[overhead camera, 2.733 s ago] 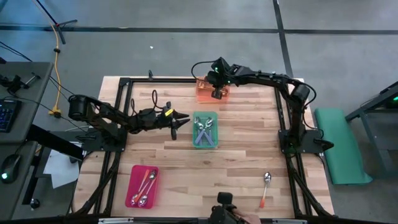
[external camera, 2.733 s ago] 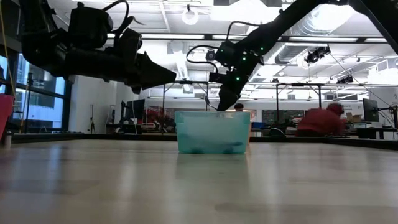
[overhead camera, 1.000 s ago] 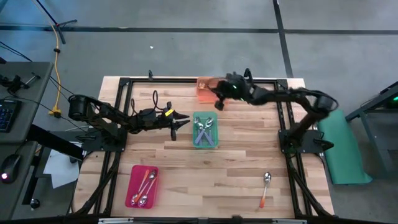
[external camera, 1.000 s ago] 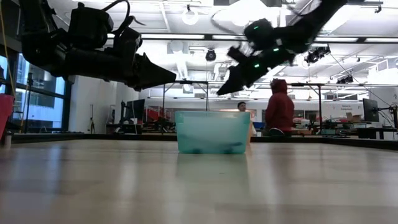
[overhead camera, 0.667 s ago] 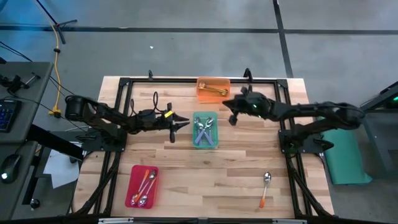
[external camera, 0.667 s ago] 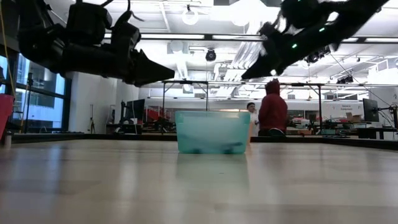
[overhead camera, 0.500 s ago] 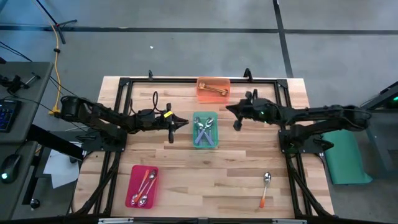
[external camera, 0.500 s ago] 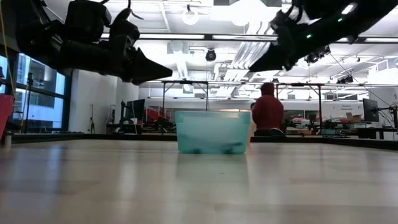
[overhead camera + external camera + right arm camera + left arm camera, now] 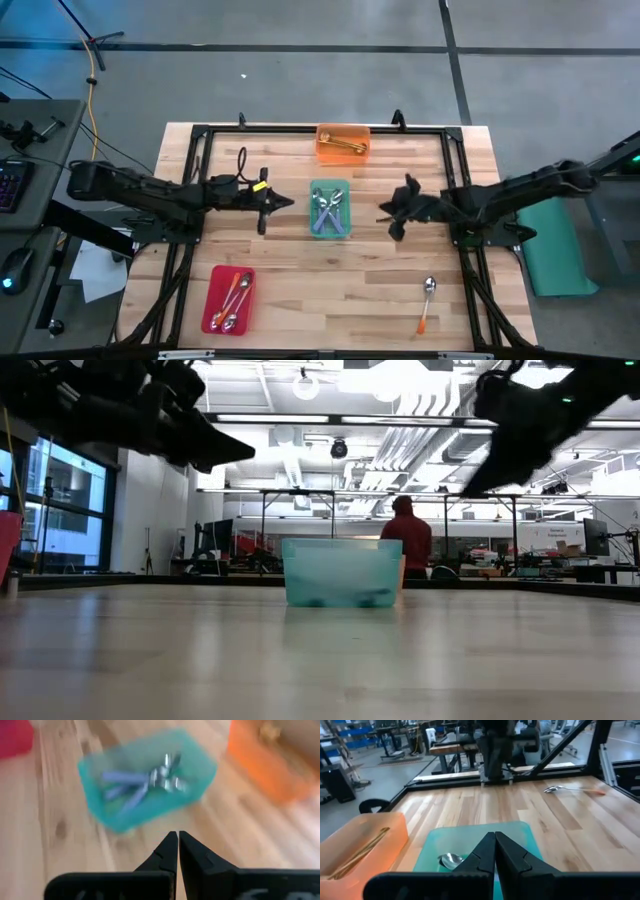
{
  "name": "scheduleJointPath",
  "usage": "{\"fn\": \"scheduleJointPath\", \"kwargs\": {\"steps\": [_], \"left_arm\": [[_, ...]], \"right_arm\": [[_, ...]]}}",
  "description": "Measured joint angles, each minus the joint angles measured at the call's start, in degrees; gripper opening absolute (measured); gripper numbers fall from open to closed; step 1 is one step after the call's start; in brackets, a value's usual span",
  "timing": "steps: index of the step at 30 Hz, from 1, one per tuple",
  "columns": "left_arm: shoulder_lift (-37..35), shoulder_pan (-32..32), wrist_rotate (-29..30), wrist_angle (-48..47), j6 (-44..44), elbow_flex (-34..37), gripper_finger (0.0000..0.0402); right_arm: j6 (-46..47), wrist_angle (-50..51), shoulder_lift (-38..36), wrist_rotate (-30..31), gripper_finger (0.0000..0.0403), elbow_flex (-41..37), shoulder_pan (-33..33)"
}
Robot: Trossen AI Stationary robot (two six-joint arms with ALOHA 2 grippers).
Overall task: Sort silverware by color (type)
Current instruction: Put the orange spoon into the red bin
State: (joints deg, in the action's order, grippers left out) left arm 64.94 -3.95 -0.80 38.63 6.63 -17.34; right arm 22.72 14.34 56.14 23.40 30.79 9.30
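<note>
Purple-blue spoons lie in the green tray [image 9: 329, 184] at mid-table, gold ones in the orange tray [image 9: 322, 145] at the far edge, and orange-handled ones in the red tray [image 9: 212, 300] near the front left. One orange-handled spoon [image 9: 427, 302] lies flat on the wood at the front right. My left gripper [image 9: 289, 203] hovers left of the green tray, shut and empty, pointing almost level [image 9: 495, 836]. My right gripper [image 9: 382, 214] hovers right of that tray, shut and empty, tipped down toward it [image 9: 178, 835].
A black frame [image 9: 300, 130] runs around the table's edges. The wood between the trays and the loose spoon is bare. In the low view a person in red [image 9: 405, 540] stands in the room behind the green tray [image 9: 343, 572].
My right gripper has swung from the orange tray toward the table's right and near side, having opened and shut again, and now hangs right of the green tray. My left gripper has shut, risen a little and drawn back toward the table's left edge. No spoon or tray has moved.
</note>
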Motion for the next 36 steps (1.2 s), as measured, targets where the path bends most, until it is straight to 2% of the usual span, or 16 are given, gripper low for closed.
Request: {"fn": "scheduleJointPath", "kwargs": {"steps": [9,15,22,26,31,36], "left_arm": [[-3.71,0.31,0.0,-6.29,-0.31,0.02,0.0],[-3.77,0.31,-0.39,-3.89,0.08,2.44,0.0],[-4.03,0.31,-0.46,0.57,-1.97,7.07,0.0],[-4.03,0.31,-0.46,1.59,-2.4,7.76,0.0],[-4.03,0.31,-0.46,1.6,-3.14,7.76,0.0],[-4.03,0.31,-0.46,1.58,-3.17,7.76,0.0]], "right_arm": [[22.29,15.56,0.04,0.85,0.0,0.26,13.37],[36.37,26.8,2.93,0.76,0.0,4.79,22.11],[56.84,30.97,8.93,-8.1,0.0003,8.77,30.97],[67.49,30.97,14.12,-11.03,0.0025,11.85,36.45],[80.04,31.97,21.73,-13.61,0.0073,17.74,42.55],[98.62,38.48,29.94,-18.98,0.0109,22.37,46.28]]}}
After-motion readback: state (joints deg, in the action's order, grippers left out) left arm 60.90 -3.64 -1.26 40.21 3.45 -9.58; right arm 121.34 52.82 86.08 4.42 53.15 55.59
